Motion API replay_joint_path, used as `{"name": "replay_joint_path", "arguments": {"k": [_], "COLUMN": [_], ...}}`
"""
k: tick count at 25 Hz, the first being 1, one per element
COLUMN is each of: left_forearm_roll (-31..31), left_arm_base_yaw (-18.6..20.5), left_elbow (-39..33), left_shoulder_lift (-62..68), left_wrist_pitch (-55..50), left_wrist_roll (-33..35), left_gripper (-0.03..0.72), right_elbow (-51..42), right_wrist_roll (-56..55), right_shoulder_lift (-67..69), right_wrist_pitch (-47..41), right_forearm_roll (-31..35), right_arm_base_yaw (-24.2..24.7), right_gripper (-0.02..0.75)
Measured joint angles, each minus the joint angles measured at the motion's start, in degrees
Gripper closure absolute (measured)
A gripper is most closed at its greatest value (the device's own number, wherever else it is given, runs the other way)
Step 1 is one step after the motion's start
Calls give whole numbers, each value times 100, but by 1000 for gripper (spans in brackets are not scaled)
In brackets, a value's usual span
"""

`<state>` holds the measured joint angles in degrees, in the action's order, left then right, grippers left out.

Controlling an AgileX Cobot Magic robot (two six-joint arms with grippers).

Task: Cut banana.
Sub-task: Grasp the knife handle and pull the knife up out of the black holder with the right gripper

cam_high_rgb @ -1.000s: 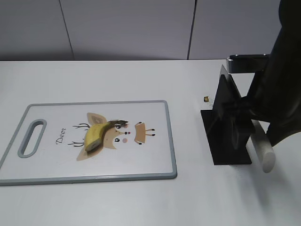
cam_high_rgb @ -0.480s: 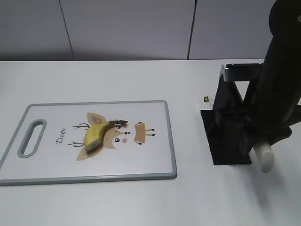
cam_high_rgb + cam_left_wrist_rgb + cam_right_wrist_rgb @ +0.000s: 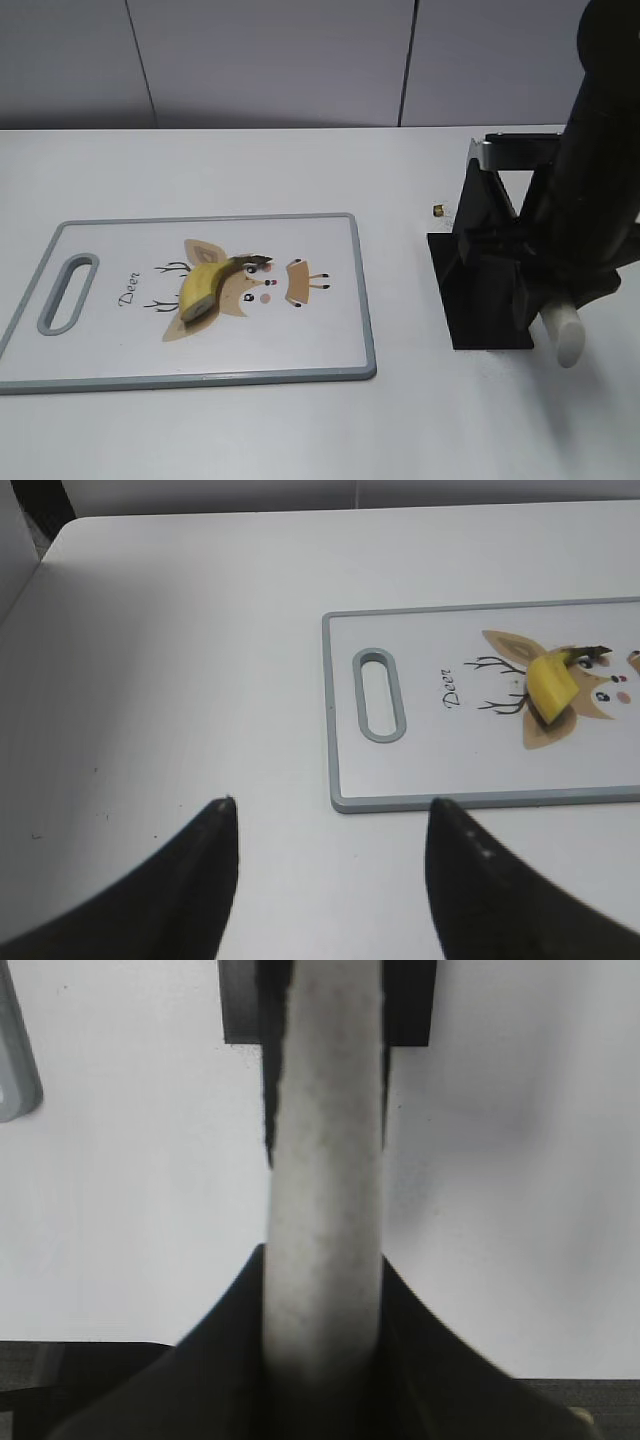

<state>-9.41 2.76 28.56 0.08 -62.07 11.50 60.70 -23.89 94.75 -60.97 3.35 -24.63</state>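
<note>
The banana (image 3: 205,287), a short yellow stub with a dark stem tip, lies on the deer print of the white cutting board (image 3: 110,340). It also shows in the left wrist view (image 3: 552,685). My right gripper (image 3: 322,1260) is shut on the white knife handle (image 3: 325,1140), which sticks out of the black knife stand (image 3: 485,290). The handle's free end (image 3: 565,335) shows below my right arm. My left gripper (image 3: 330,815) is open and empty over bare table, near the board's far right corner.
The knife's metal top (image 3: 515,148) shows above the stand at the right. A small brown bit (image 3: 438,210) lies on the table between the board and the stand. A grey wall runs along the table's far edge.
My right arm has swung in over the stand and now covers more of the white handle. The handle's free end has stayed at about the same height. The banana and the board have not moved.
</note>
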Motion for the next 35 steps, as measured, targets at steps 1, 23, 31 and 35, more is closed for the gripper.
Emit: {"name": "replay_joint_path", "arguments": {"k": [1,23,31,35], "left_forearm_roll": [0,0,0,0], "left_arm_base_yaw": [0,0,0,0], "left_elbow": [0,0,0,0], "left_shoulder_lift": [0,0,0,119], "left_wrist_pitch": [0,0,0,6], "left_wrist_roll": [0,3,3,3], "left_gripper": [112,114,130,130], "right_elbow": [0,224,813,1050], "right_wrist_roll": [0,-134,-146,-146], "right_shoulder_lift": [-30,-1140,-1381,-1381], "right_wrist_pitch": [-12,-321,-642,-756], "right_forearm_roll": [13,-335,-335,-365], "right_arm_base_yaw": [0,-6,-6,-6], "right_gripper": [576,577,577,577]}}
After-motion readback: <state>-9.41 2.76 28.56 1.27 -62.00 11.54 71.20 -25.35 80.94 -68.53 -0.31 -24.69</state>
